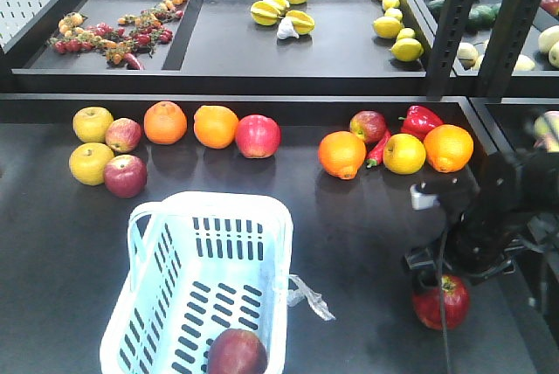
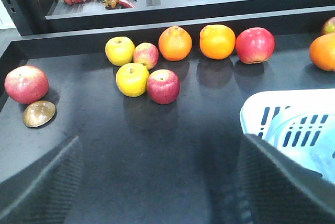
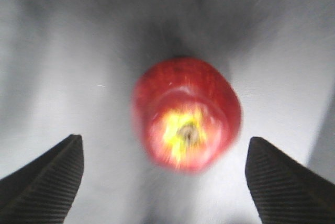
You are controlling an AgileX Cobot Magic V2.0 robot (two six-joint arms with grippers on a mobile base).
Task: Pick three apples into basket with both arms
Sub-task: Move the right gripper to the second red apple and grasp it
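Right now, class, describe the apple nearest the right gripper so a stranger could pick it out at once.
Find the pale blue basket on the dark table, then look right of it. One red apple lies alone there, below the open right gripper. Unlike the others, it sits apart from the fruit rows, with a yellow patch round its stem.

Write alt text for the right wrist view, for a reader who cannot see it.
A blurred red apple with a yellow patch around its stem lies on a grey surface, centred ahead of the open right gripper. Its two black ribbed fingertips fill the bottom corners, wide apart and not touching the apple.
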